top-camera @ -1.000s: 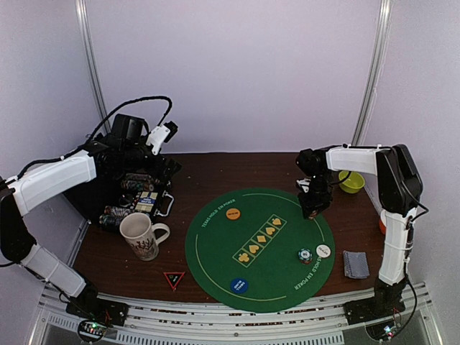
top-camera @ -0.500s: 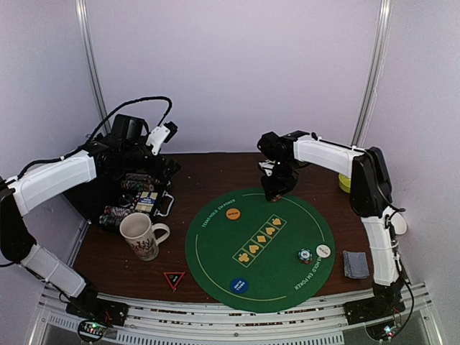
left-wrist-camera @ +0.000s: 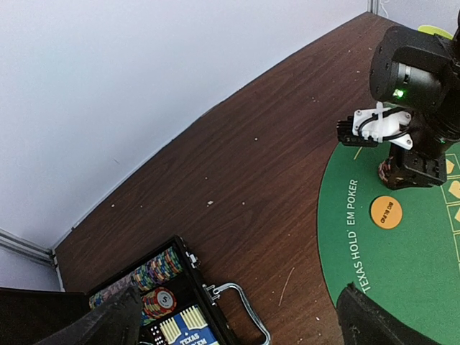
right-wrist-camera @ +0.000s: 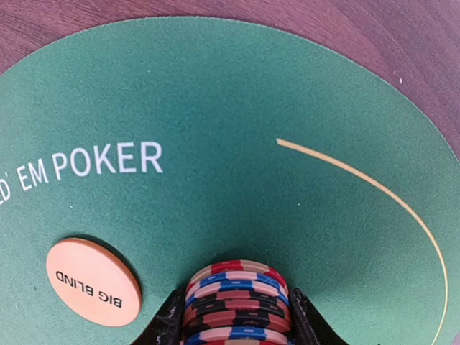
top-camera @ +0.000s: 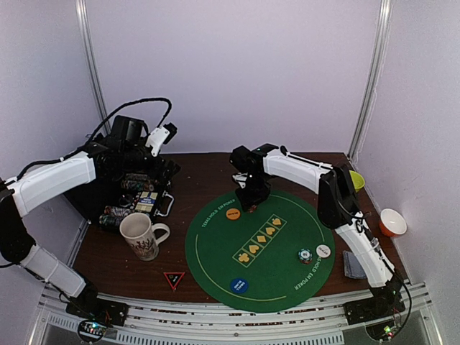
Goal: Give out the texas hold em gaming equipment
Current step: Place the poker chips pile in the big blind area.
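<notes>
Chip stack is clamped in the right gripper just beside the orange button, likely to be set down there; left gripper is held spread, well apart from it

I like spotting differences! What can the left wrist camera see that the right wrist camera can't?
Only the left wrist view shows the open black case and the right arm from outside. Only the right wrist view shows the chip stack close up, gripped between the right jaws. Both show the orange Big Blind button on the green mat.
</notes>
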`<action>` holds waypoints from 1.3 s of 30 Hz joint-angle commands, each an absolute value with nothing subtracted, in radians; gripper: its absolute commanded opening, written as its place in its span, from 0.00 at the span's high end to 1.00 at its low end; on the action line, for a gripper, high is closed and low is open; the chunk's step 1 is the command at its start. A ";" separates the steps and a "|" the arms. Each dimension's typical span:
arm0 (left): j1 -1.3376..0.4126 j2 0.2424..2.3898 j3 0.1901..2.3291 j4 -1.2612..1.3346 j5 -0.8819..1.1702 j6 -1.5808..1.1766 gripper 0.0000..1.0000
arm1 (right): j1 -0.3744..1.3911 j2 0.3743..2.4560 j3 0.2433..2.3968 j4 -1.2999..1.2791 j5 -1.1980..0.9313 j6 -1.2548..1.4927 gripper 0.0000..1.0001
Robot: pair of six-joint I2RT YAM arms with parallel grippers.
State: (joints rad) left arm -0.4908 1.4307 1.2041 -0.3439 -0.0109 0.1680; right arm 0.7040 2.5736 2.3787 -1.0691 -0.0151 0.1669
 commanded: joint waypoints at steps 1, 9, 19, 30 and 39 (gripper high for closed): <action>-0.485 1.416 1.197 -0.305 -0.003 0.179 0.02 | 0.726 2.635 2.406 -1.121 -0.001 0.161 1.00; -0.485 1.417 1.199 -0.305 0.000 0.180 0.02 | 0.726 2.681 2.436 -1.083 0.015 0.151 1.00; -0.486 1.413 1.200 -0.305 0.001 0.181 0.02 | 0.726 2.714 2.456 -1.067 0.016 0.146 0.90; -0.486 1.413 1.197 -0.304 0.009 0.179 0.02 | 0.725 2.688 2.454 -1.025 0.027 0.155 0.38; -0.486 1.416 1.199 -0.305 0.008 0.181 0.02 | 0.724 2.604 2.455 -1.001 0.010 0.166 0.19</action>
State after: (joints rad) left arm -0.4908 1.4307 1.2041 -0.3420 -0.0032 0.1680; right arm 0.7113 2.6293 2.4722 -1.0286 0.0143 0.1562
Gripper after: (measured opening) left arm 0.983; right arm 0.780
